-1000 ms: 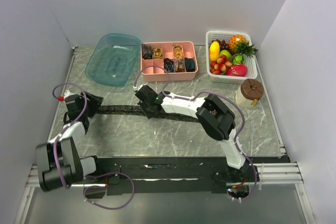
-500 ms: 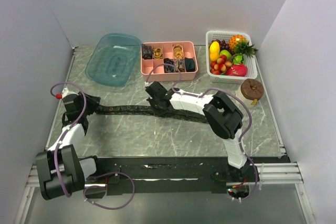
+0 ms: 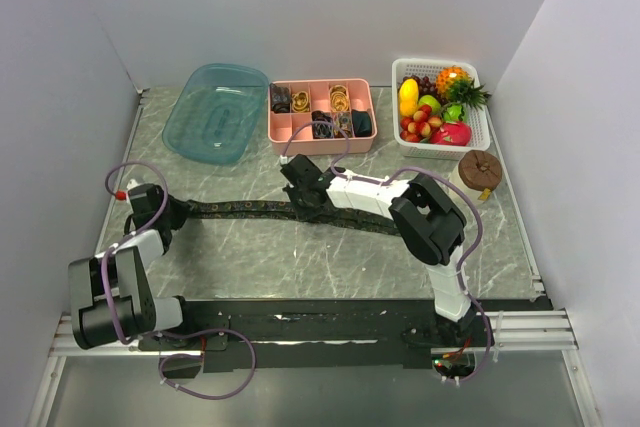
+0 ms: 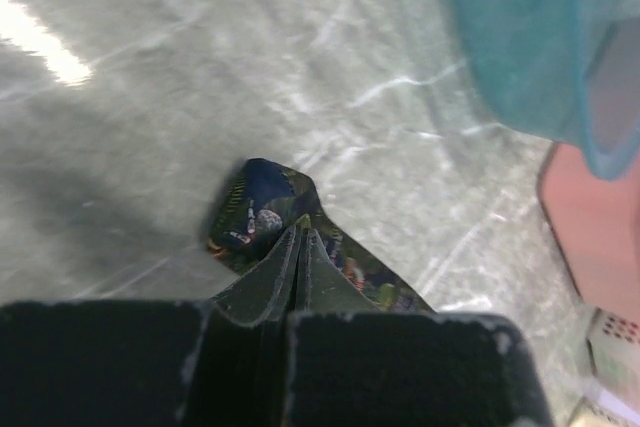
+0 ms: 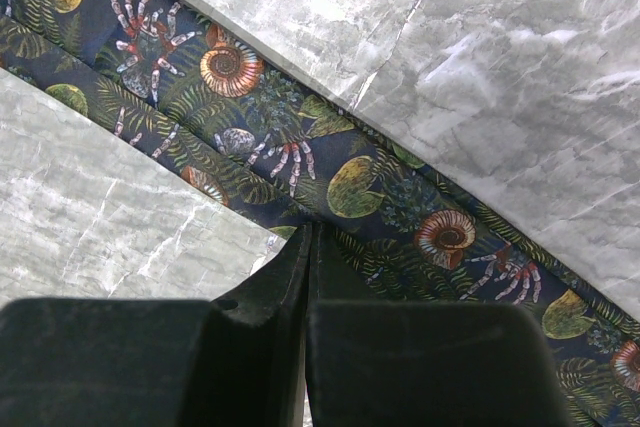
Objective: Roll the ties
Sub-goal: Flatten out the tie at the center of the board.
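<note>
A long dark tie (image 3: 240, 209) printed with shells and ferns lies stretched across the table. My left gripper (image 3: 176, 211) is at its left end. In the left wrist view the gripper (image 4: 298, 232) is shut on the tie (image 4: 255, 212), whose folded tip pokes out past the fingertips. My right gripper (image 3: 308, 207) is over the middle of the strip. In the right wrist view this gripper (image 5: 308, 229) is shut, its tips pressing down on the near edge of the tie (image 5: 300, 157). Rolled ties (image 3: 340, 99) sit in the pink tray (image 3: 290, 145).
A teal plastic tub (image 3: 215, 112) stands at the back left. A white basket (image 3: 480, 122) of toy fruit is at the back right, with a brown-lidded jar (image 3: 476, 175) in front of it. Purple cables loop beside the left arm.
My left gripper has closed on the tie's left end and shifted slightly nearer. My right gripper has slid a little to the right along the tie, still shut.
</note>
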Tool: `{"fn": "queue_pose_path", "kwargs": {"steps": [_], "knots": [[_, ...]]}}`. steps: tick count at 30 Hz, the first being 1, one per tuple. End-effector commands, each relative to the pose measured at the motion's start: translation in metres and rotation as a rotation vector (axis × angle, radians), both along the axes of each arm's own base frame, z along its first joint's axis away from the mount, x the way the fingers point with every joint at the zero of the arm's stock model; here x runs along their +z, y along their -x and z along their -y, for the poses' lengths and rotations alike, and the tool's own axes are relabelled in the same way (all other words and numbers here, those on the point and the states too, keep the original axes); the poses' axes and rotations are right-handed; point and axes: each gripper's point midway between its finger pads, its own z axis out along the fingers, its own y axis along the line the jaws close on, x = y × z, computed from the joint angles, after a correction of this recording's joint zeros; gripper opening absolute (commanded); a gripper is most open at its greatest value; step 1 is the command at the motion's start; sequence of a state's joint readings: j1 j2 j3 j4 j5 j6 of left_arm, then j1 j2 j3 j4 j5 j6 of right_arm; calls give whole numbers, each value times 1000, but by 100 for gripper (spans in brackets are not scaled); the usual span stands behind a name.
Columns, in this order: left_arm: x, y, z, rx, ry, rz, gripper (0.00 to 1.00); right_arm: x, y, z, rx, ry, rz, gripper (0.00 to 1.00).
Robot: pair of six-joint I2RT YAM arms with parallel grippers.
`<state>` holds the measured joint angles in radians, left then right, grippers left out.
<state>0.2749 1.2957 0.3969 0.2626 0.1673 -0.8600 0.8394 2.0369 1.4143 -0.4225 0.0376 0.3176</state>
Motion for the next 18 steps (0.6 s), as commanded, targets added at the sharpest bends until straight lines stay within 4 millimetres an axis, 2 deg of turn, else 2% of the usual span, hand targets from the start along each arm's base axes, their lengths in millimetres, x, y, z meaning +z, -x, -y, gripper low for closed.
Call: {"fn": "queue_pose_path", "kwargs": {"steps": [1, 6, 11, 15, 18], "knots": [[-18, 6, -14, 83, -19, -91, 1, -31, 26, 48, -19, 180, -120, 0], [-42, 14, -8, 89, 28, -160, 1, -27, 26, 45, -11, 171, -119, 0], [-38, 12, -7, 77, 32, -139, 1, -22, 26, 44, -7, 159, -118, 0], [-7, -3, 2, -6, 29, -5, 4, -9, 22, 41, -8, 135, -91, 0], [27, -10, 4, -44, -9, 98, 24, 11, 19, 33, 9, 80, -56, 0]]}}
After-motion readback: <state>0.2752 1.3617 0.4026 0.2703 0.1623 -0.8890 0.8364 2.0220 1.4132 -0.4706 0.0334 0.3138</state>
